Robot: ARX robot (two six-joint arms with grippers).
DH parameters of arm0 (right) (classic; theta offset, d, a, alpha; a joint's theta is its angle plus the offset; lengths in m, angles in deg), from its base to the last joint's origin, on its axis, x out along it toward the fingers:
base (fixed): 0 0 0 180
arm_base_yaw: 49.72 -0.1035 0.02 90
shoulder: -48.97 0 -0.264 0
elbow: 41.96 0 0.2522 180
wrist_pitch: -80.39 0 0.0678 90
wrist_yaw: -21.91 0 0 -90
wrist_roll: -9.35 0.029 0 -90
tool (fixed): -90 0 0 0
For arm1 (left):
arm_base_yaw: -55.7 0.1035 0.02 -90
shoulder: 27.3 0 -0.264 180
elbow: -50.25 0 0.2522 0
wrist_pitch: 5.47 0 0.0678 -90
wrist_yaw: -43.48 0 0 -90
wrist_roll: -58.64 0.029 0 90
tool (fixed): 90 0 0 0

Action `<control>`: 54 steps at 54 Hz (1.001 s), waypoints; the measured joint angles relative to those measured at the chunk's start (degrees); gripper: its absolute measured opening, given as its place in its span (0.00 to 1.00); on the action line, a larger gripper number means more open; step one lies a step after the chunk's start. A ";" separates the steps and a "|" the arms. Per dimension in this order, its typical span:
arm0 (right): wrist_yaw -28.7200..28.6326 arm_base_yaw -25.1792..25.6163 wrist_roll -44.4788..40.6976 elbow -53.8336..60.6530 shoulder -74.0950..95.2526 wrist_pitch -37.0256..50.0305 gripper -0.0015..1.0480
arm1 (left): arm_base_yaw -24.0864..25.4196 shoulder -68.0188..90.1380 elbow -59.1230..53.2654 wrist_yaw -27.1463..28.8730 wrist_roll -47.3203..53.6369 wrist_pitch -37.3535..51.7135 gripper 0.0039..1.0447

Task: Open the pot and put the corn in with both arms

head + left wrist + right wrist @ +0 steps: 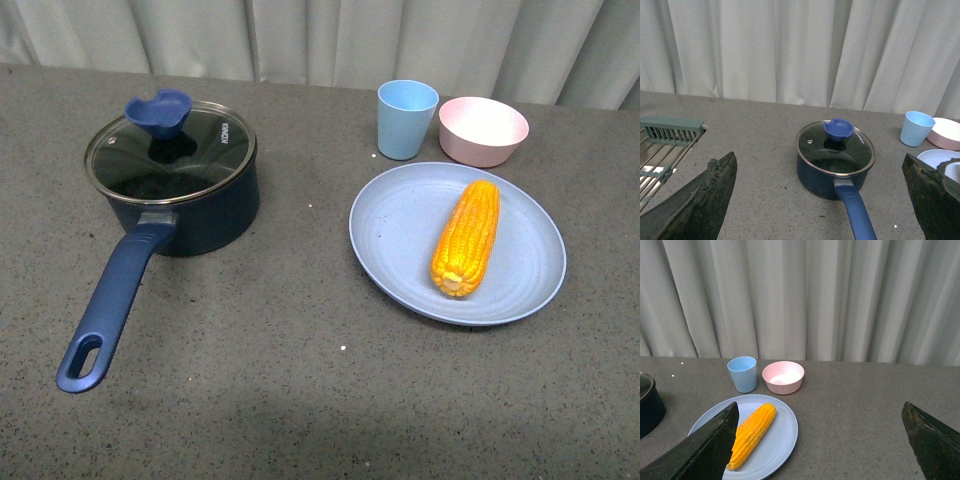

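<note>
A pale pleated curtain (pixel 400 40) hangs behind a grey speckled table (pixel 300 380). The pot (pixel 190 215) sits on the table's left side with its lid (pixel 170 155) on and its handle (pixel 110 300) pointing toward the robot. The left arm looks best placed to lift the lid by its blue knob (pixel 158 112). The corn (pixel 467 238) lies on a blue plate (pixel 390 230) on the right, well apart from the pot. Its length runs roughly away from the robot, which I judge leaves its flanks free for the right arm to close across. A cup (pixel 406 120) and a bowl (pixel 483 130) stand just behind the plate. Neither arm shows in the front view. Each wrist view shows fingers spread wide with nothing between them — the left gripper (pixel 818 157) faces the pot, the right gripper (pixel 820 405) the corn. The corn is one whole cob — yellow-orange, glossy, kernels in neat rows, its blunt pale end nearest the robot.
</note>
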 joint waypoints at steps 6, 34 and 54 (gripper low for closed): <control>0.00 0.00 0.00 0.00 0.00 0.00 0.91 | 0.00 0.00 0.00 0.00 0.00 0.00 0.94; 0.00 0.00 0.00 0.00 0.00 0.00 0.91 | 0.00 0.00 0.00 0.00 0.00 0.00 0.94; 0.00 0.00 0.00 0.00 0.00 0.00 0.91 | 0.00 0.00 0.00 0.00 0.00 0.00 0.94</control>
